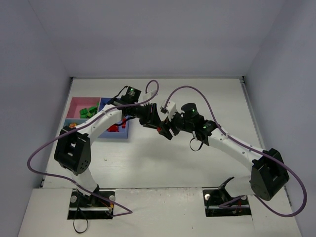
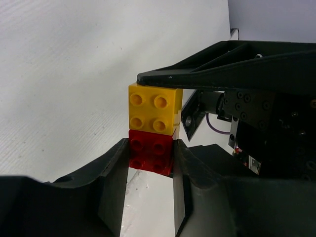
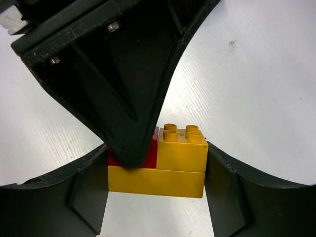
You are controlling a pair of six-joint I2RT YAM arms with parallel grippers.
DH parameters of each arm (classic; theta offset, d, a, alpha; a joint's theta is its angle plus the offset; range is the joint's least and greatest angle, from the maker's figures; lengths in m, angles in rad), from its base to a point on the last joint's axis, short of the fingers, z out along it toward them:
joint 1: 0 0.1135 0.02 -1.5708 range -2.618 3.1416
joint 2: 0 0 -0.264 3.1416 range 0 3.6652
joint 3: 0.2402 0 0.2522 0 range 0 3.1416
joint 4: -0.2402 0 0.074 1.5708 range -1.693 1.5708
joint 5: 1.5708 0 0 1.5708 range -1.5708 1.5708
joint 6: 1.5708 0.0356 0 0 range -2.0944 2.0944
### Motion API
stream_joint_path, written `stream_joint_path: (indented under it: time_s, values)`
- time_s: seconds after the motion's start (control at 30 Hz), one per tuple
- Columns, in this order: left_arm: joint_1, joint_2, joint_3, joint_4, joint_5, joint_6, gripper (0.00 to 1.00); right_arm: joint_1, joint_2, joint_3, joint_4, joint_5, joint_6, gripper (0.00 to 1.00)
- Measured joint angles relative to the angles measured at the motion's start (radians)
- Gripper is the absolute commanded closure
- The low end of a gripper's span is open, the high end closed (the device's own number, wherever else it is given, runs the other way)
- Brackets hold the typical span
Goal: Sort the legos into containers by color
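Studs are dotting glossy plastic: left gripper [image 2: 150,160] is pinching the square red brick [image 2: 150,148], right gripper [image 3: 156,170] is clamping joined yellow bricks [image 3: 180,153].

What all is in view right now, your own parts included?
trays: three, pink tray, blue tray, light-blue tray, far left
green bricks: several, green, pink tray
other red bricks: few, red, blue tray
red brick: one, red, held mid-table
yellow bricks: two, yellow, joined to red brick
table: one, white
cables: two, purple, looping over table
left pincer: one, black, shut on red brick
right pincer: one, black, shut on yellow bricks
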Motion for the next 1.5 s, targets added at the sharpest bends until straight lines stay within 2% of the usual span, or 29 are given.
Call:
stream_joint_path:
  time_s: [0.13,0.4,0.6,0.77,0.9,1.03,1.17,1.27,1.3,1.37,1.4,1.5]
  values:
    - [0.001,0.000,-0.001,0.011,0.005,-0.001,1.00,0.000,0.000,0.000,0.004,0.001,0.000,1.00]
    - [0.061,-0.007,-0.001,0.003,0.066,0.004,1.00,0.000,-0.033,-0.034,0.038,0.023,0.000,1.00]
    - [0.185,-0.016,0.055,-0.096,0.070,0.056,1.00,0.000,-0.055,-0.092,0.021,0.048,0.000,1.00]
    - [0.247,-0.035,0.102,-0.180,0.032,0.116,1.00,0.000,-0.055,-0.102,0.007,0.065,0.000,1.00]
    - [0.303,-0.060,0.103,-0.244,-0.091,0.153,1.00,0.000,-0.055,-0.102,0.005,0.076,0.000,1.00]
    - [0.366,-0.074,0.103,-0.289,-0.335,0.183,1.00,0.000,-0.055,-0.102,0.005,0.078,0.000,1.00]
    - [0.380,-0.076,0.091,-0.280,-0.564,0.190,1.00,0.000,-0.055,-0.102,0.004,0.078,0.000,1.00]
    - [0.379,-0.065,0.064,-0.252,-0.682,0.190,0.86,0.000,-0.055,-0.101,0.004,0.078,0.000,1.00]
    - [0.379,-0.051,0.063,-0.246,-0.712,0.190,0.77,0.000,-0.055,-0.101,0.002,0.077,0.000,1.00]
    - [0.379,-0.011,0.063,-0.224,-0.759,0.190,0.68,0.000,-0.055,-0.099,0.001,0.075,0.000,1.00]
    - [0.379,0.013,0.063,-0.215,-0.776,0.190,0.56,0.000,-0.055,-0.097,-0.001,0.074,0.000,1.00]
    - [0.379,0.085,0.062,-0.199,-0.811,0.191,0.40,0.000,-0.055,-0.088,-0.002,0.071,0.000,1.00]
